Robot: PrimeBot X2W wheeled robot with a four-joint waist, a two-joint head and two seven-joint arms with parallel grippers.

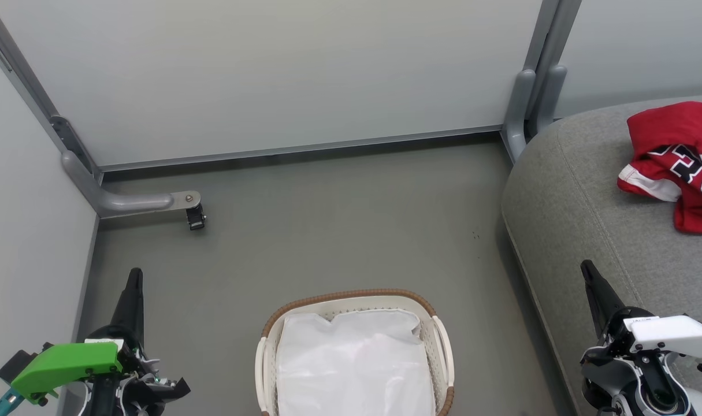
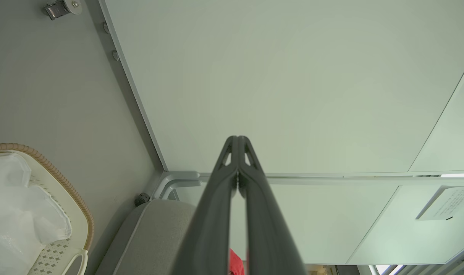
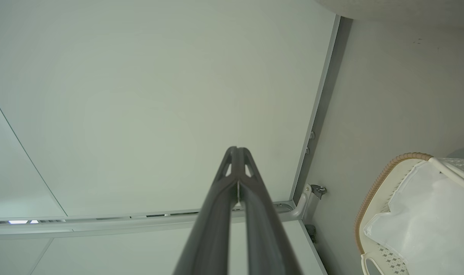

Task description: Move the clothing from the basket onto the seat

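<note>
Beside the basket (image 1: pixel 351 296), left tool (image 1: pixel 134 276) and right tool (image 1: pixel 587 268) rest closed.

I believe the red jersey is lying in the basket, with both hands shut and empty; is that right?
Not quite: the head view shows the red jersey on the grey seat, not in the basket. The left hand and right hand are indeed shut and empty.

Looking steeply down from head at floor (image 1: pixel 327 231), basket (image 1: pixel 351 296), seat (image 1: pixel 564 196); from both wrists, facing partition wall (image 2: pixel 293 76) (sharing basket rim with head).
</note>
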